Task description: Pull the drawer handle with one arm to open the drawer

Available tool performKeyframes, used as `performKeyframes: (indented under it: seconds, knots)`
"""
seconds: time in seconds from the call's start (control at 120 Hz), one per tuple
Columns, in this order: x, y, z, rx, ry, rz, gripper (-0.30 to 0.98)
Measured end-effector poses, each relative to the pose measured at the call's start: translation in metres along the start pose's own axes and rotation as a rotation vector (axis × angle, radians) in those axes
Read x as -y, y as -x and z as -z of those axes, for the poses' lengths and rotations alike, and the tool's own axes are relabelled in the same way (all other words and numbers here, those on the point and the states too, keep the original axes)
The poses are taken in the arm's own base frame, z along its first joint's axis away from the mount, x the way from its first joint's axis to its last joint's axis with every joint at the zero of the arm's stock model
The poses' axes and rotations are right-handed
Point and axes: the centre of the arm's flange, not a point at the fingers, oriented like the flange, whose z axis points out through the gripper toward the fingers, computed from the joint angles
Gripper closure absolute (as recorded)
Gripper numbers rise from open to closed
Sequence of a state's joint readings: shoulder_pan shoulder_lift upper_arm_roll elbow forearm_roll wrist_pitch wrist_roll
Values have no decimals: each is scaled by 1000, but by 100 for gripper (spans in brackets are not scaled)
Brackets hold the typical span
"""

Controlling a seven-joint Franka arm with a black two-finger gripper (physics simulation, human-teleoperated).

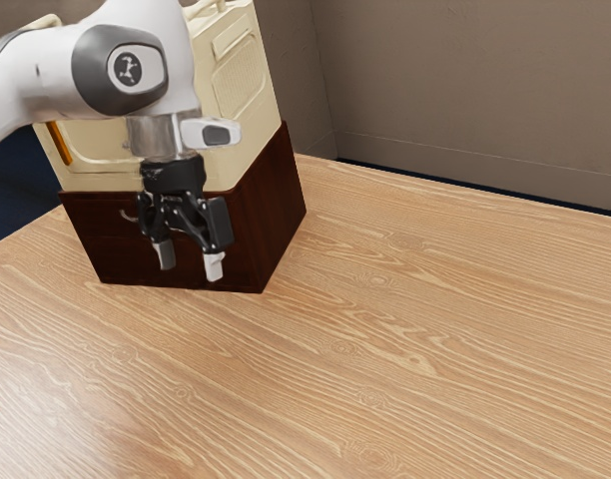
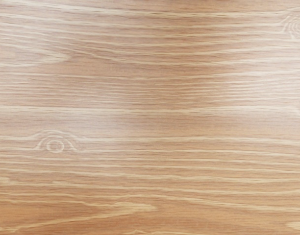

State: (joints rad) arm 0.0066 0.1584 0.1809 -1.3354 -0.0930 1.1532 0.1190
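Note:
My gripper (image 1: 191, 261) points down in the exterior view, in front of the dark brown drawer cabinet (image 1: 278, 205). Its two fingers stand apart, open, with nothing visible between them. A small curved handle (image 1: 128, 215) shows on the cabinet's front, just to the exterior view's left of the gripper, which covers part of that front. The drawer looks closed, its front flush with the cabinet.
On the cabinet stands a cream-coloured container (image 1: 248, 85) with an orange strip (image 1: 60, 143), partly behind the arm. The wood-grained table (image 1: 405, 339) reaches toward a grey-brown wall; the wrist view looks down on its surface (image 2: 150, 122).

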Motion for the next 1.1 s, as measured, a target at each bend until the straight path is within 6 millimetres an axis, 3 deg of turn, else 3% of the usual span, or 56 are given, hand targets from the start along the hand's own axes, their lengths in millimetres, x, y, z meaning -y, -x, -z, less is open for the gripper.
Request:
performKeyframes:
  seconds: [0.2, 0.233, 0.275, 0.308, 0.367, 0.45, 0.6, 0.667, 0.742, 0.825, 0.983, 1.1]
  knots:
    - [-2, -17, 17, -169, -20, -38, 0]
    - [-5, -4, 41, -228, -28, -40, 0]
    - [-12, 25, 80, -325, -38, -50, 0]
    - [-16, 41, 99, -372, -41, -55, 0]
    - [-21, 53, 112, -407, -42, -60, 0]
    - [-28, 56, 114, -419, -18, -73, 0]
    - [-28, 51, 104, -380, 25, -74, 0]
    - [-25, 62, 97, -348, 16, -77, 0]
    - [-22, 89, 56, -277, 9, -109, 0]
    - [-1, 123, 4, -258, -33, -118, 0]
    - [9, 141, -26, -273, -215, -196, 0]
    - [64, 145, -32, -285, -219, -227, 0]
